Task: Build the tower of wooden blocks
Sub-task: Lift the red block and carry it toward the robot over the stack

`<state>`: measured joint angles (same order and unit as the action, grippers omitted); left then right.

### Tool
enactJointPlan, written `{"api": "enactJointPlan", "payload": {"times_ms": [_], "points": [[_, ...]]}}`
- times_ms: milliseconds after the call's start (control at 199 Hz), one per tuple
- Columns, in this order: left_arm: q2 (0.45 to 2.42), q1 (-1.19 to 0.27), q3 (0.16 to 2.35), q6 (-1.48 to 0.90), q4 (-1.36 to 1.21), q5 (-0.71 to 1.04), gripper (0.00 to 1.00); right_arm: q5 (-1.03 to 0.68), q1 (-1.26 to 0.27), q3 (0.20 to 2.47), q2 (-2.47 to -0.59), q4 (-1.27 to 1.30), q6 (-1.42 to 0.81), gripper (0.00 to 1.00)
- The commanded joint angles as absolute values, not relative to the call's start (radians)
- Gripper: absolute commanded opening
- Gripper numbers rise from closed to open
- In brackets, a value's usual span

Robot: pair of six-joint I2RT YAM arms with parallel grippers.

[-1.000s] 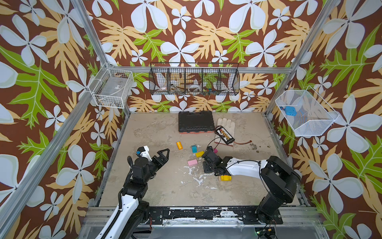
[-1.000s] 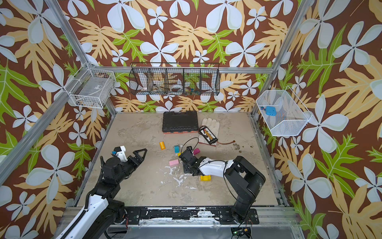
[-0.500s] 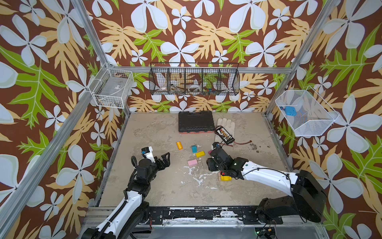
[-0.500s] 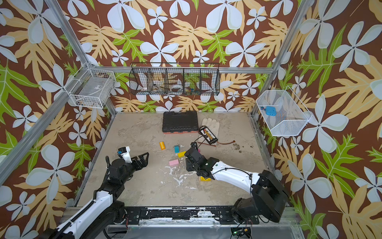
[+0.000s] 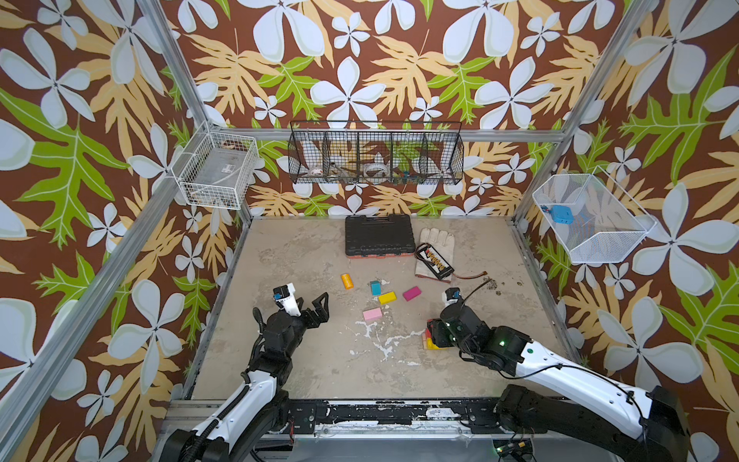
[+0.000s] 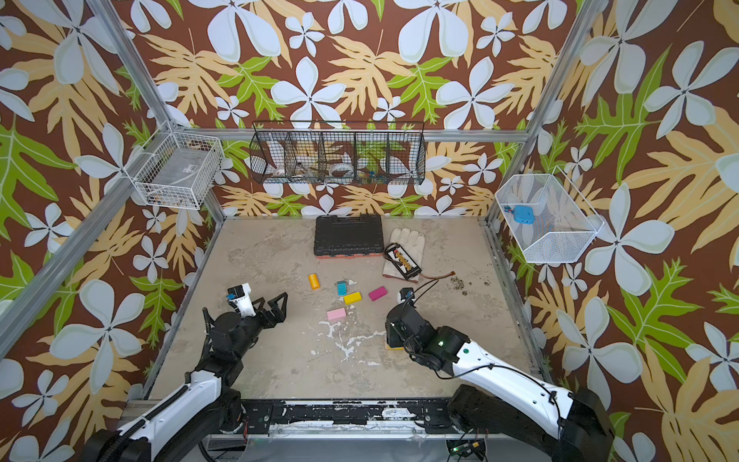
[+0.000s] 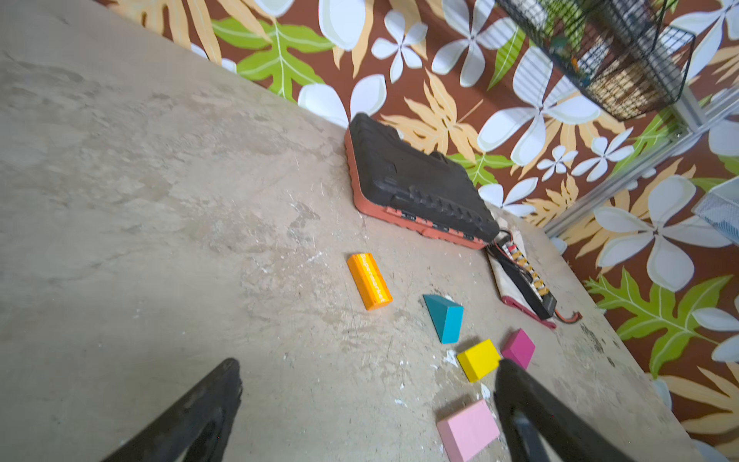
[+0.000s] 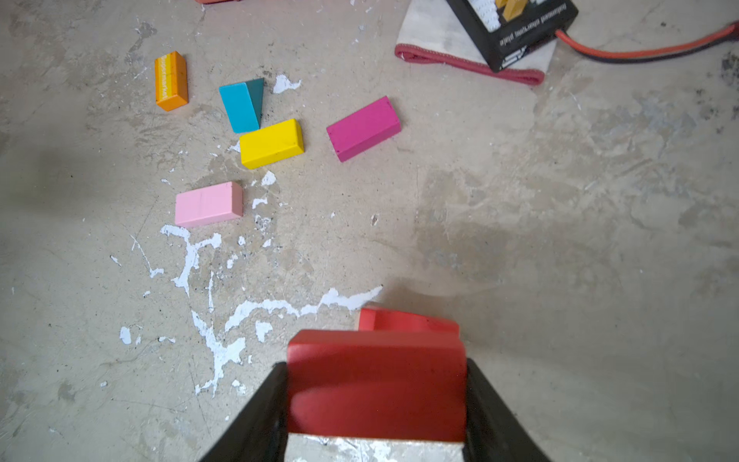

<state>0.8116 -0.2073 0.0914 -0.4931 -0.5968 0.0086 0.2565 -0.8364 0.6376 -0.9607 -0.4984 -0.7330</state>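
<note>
My right gripper (image 8: 376,366) is shut on a red block (image 8: 376,394), one jaw against each side. Just beyond it a second red piece (image 8: 408,320) lies lower down. In both top views the right gripper (image 5: 434,332) hangs over the wood block tower (image 5: 431,345), a low stack of yellow, red and tan mostly hidden by the hand (image 6: 394,346). Loose blocks lie mid-table: orange (image 5: 346,281), teal wedge (image 5: 375,287), yellow (image 5: 387,297), magenta (image 5: 411,293), pink (image 5: 372,314). My left gripper (image 5: 312,310) stands open and empty, left of the pink block (image 7: 468,430).
A black tool case (image 5: 379,235) lies at the back. Beside it a glove (image 5: 438,242) carries a battery pack (image 5: 436,260) whose wire trails right. Wire baskets hang on the back wall (image 5: 376,158) and side walls (image 5: 218,176). White paint flecks mark the floor (image 5: 380,344).
The right gripper has moved right and up, coming over the low stack; the magenta block it covered now shows. The left gripper stays open, barely shifted.
</note>
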Motion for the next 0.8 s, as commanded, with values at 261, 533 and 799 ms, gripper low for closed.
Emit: {"api": "enactJointPlan", "payload": {"times_ms": [261, 533, 799], "points": [[0.789, -0.206, 0.066, -0.470, -0.661, -0.016, 1.00, 0.176, -0.836, 0.559, -0.926, -0.548, -0.828, 0.38], [0.807, -0.206, 0.076, -0.476, -0.645, -0.011, 1.00, 0.208, -0.837, 0.575, -0.955, -0.543, -0.822, 0.38], [0.809, -0.206, 0.077, -0.476, -0.643, -0.009, 1.00, 0.265, -0.836, 0.625, -1.046, -0.525, -0.812, 0.39]]}}
